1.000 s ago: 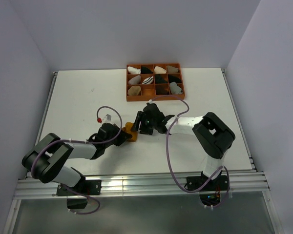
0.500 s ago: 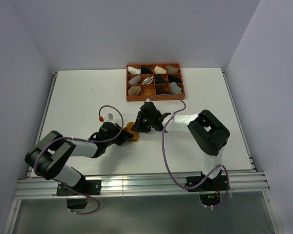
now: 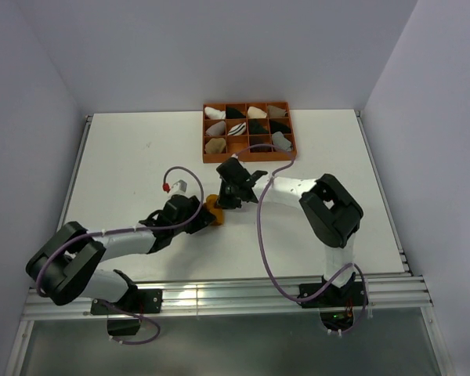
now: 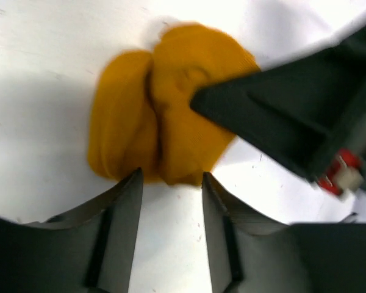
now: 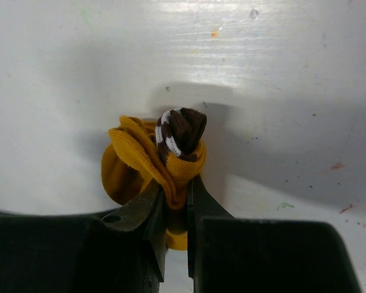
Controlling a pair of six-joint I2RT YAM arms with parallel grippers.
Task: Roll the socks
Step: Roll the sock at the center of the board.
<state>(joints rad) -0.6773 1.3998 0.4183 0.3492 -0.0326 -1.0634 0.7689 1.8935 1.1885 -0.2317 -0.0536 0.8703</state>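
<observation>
Right fingers [image 5: 147,220] pinching sock [image 5: 134,162], left fingers [image 4: 125,207] apart

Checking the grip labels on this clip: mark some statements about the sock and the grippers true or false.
1. The right gripper pinches the yellow sock. True.
2. The left gripper is clamped on the sock. False: its fingers stand apart, with their tips at the sock's near edge.
3. A brown striped cuff sticks out of the yellow bundle. True.
4. The sock lies in the tray. False: it lies on the table, nearer the arms than the tray.
</observation>
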